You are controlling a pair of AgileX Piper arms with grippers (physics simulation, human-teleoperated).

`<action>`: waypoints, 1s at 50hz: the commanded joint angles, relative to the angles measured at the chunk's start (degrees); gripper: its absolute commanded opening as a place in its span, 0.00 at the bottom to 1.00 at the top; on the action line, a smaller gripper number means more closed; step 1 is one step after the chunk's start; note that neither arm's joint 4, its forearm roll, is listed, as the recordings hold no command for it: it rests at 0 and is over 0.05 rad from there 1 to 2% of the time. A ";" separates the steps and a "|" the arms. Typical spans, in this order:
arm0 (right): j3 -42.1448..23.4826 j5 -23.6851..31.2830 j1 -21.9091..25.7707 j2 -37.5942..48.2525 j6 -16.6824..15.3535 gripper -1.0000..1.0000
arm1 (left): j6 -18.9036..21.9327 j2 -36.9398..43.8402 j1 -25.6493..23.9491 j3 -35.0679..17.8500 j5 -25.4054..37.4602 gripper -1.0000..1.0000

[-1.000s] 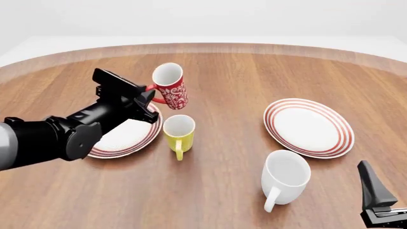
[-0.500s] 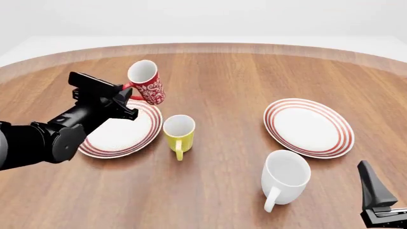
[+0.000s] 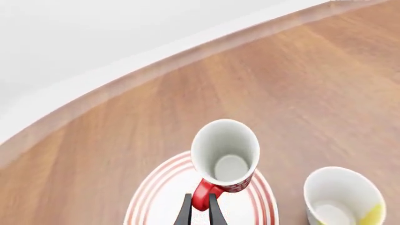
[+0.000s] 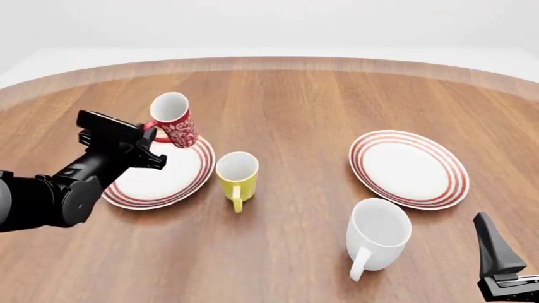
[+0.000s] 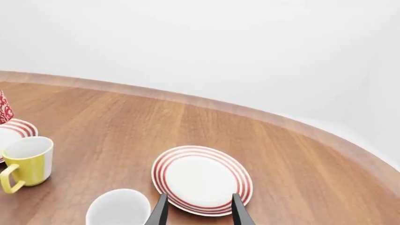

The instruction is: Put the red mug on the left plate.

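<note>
The red mug [image 4: 174,121] with white floral pattern hangs tilted in the air over the far edge of the left plate [image 4: 160,182]. My left gripper [image 4: 150,134] is shut on its red handle. In the left wrist view the mug [image 3: 225,154] shows its white inside, with its handle [image 3: 203,199] between the fingers and the plate [image 3: 162,201] under it. My right gripper [image 5: 196,211] is open and empty, low at the near right of the table; a finger [image 4: 493,249] shows in the front view.
A yellow mug [image 4: 237,177] stands just right of the left plate. A larger white mug [image 4: 377,233] stands near the front right. The second ringed plate [image 4: 408,168] lies on the right. The round wooden table's edge [image 4: 269,63] curves behind.
My left gripper has carried the red mug to the left and slightly down, from beyond the yellow mug to above the left plate's far edge. The right arm has not moved.
</note>
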 commanded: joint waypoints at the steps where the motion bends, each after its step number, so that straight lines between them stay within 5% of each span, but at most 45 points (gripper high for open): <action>1: 0.00 0.00 0.02 0.00 -0.02 1.00 | 3.22 1.07 2.02 1.58 -2.41 0.00; 50: 0.00 0.04 -0.01 0.00 0.02 1.00 | 4.19 8.35 8.02 0.82 -5.51 0.00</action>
